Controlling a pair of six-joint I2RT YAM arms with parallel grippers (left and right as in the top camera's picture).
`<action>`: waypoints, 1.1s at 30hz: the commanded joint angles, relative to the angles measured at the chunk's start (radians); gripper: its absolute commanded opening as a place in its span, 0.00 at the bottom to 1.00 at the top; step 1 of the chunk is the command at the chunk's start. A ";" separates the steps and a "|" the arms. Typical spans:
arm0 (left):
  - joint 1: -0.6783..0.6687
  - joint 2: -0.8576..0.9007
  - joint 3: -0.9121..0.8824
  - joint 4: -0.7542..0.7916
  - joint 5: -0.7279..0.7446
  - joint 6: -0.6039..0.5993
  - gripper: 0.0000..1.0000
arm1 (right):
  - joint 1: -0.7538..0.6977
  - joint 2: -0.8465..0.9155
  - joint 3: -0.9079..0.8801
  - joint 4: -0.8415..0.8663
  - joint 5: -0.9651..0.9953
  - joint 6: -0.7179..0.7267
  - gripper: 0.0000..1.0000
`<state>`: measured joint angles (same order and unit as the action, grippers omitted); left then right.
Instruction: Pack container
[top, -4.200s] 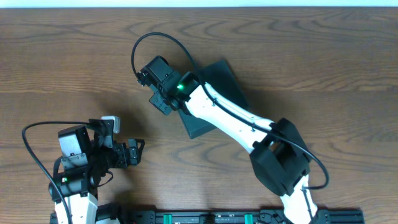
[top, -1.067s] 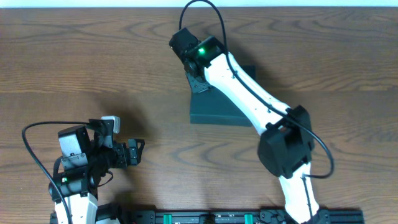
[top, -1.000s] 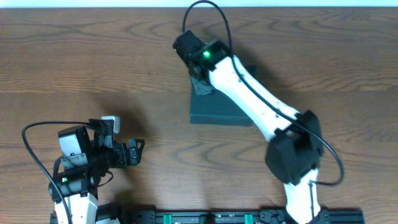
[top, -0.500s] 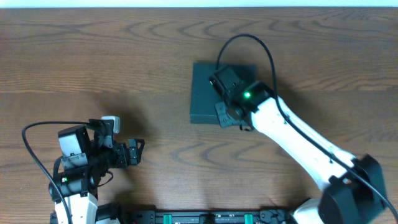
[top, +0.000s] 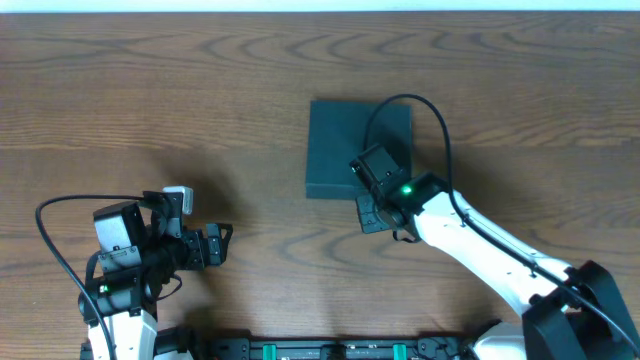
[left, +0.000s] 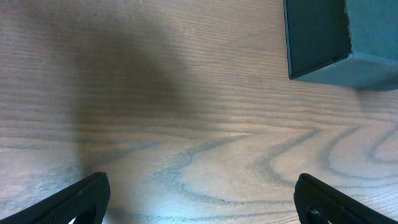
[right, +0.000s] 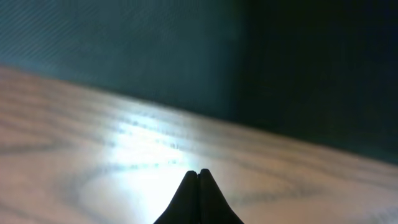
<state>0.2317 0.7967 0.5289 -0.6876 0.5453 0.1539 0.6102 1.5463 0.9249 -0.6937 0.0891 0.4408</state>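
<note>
The container (top: 340, 140), a dark teal square box with its lid down flat, sits on the wood table right of centre. My right gripper (top: 368, 213) is shut with nothing in it, low over the table just in front of the container's near edge. In the right wrist view its closed fingertips (right: 199, 174) point at the container's side wall (right: 137, 56), a short gap away. My left gripper (top: 216, 245) is open and empty at the front left, far from the container. The left wrist view shows its fingers (left: 84, 198) spread wide, with a corner of the container (left: 323, 37) at the top right.
The brown wood table (top: 150, 110) stretches to the left and behind the container. A black rail with green clips (top: 330, 350) runs along the front edge. The right arm's black cable (top: 425, 110) arcs over the container's right part.
My right arm has moved from the container's left side to its near side, staying shut. The container has not moved in the last second. The left arm is still.
</note>
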 joint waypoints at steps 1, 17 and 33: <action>-0.005 0.000 -0.001 -0.001 -0.003 -0.004 0.95 | -0.024 -0.006 -0.010 0.032 0.010 0.018 0.02; -0.005 0.000 -0.001 -0.001 -0.003 -0.004 0.95 | -0.051 0.084 -0.024 0.239 -0.071 0.027 0.02; -0.005 0.000 -0.001 -0.001 -0.003 -0.004 0.95 | -0.053 0.085 -0.021 0.369 -0.176 0.174 0.01</action>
<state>0.2317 0.7967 0.5289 -0.6872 0.5457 0.1539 0.5762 1.6279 0.9047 -0.3412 -0.0650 0.5594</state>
